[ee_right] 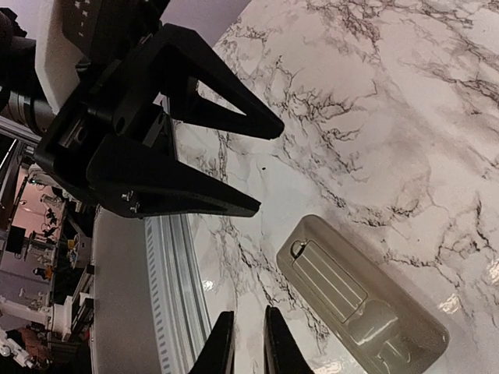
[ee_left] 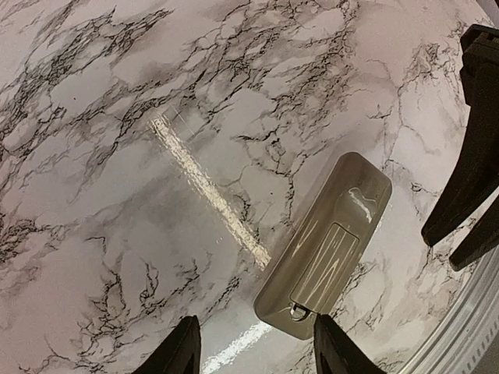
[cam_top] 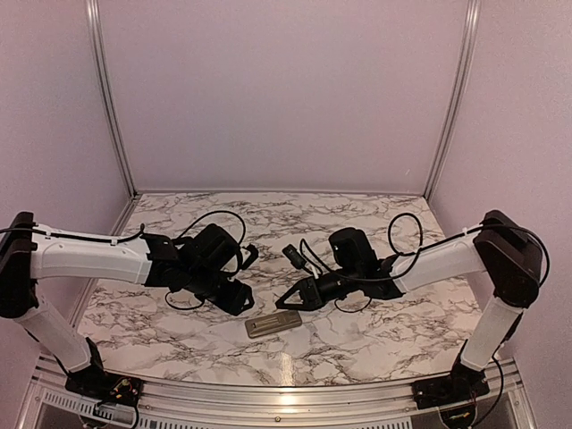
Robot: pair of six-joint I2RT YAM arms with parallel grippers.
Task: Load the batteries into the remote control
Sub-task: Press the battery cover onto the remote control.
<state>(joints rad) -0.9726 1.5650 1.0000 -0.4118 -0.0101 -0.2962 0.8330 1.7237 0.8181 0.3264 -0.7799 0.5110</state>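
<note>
Two claws of mine hang low over the marble table [cam_top: 357, 223], tips turned in toward each other, with the remote [cam_top: 273, 324] lying flat between and just nearer my bases than both. It lies face down with its greyish back up, which I take to be the point, since the battery door [ee_left: 327, 261] is on that side and I can only reach it from above. The door is closed, so the loading itself has not begun. My left claw [ee_left: 256, 331] is spread wide and empty, its fingers standing either side of the remote's near end, apart from it. I judge that gap fits bracing or pinching the body across its width. My right claw [ee_right: 248, 313] is drawn almost closed, with only a thin slit between the fingers and nothing in it. Narrow tips like that would suit pushing on the door. The remote's long axis runs across the table, roughly along the near edge, with its right end a little farther from me. The small catch [ee_left: 299, 312] of the door sits at the end that points to my left arm's side, and the plain moulded end points right. No battery shows in any of my views, so I cannot say where they are.
</note>
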